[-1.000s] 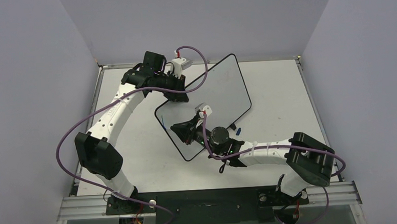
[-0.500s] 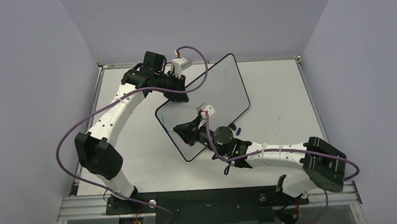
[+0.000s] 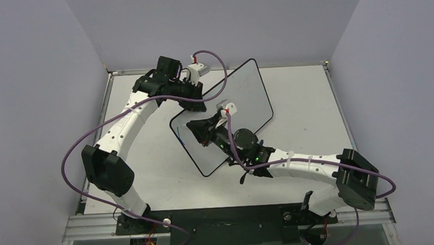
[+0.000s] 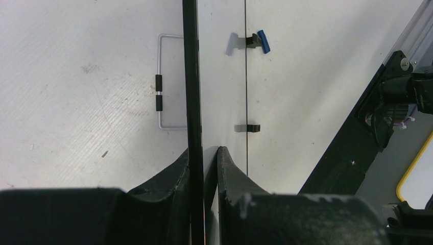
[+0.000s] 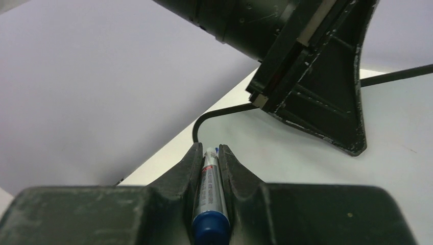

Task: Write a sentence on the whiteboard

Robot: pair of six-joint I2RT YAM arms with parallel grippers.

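Robot lab: plain-walled cell (image 3: 33, 81), alu rail (image 3: 91, 225).

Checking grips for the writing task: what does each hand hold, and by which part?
The left hand pinches the whiteboard by its black-rimmed edge; the right hand clamps a marker pen around its barrel, blue end nearest the camera.

The left arm (image 3: 122, 124) rises from the near edge of the tabletop (image 3: 303, 95) and arcs toward the far-left corner, its wrist bent back toward the middle. The left gripper (image 4: 204, 153) has its jaws pinched on the whiteboard (image 3: 241, 93) rim, one finger on each face. The right arm (image 3: 307, 165) is held well above the tabletop and stretched out from the near-right side toward the middle. The right gripper (image 5: 209, 150) points left, its jaws clamped on a marker (image 5: 209, 189).
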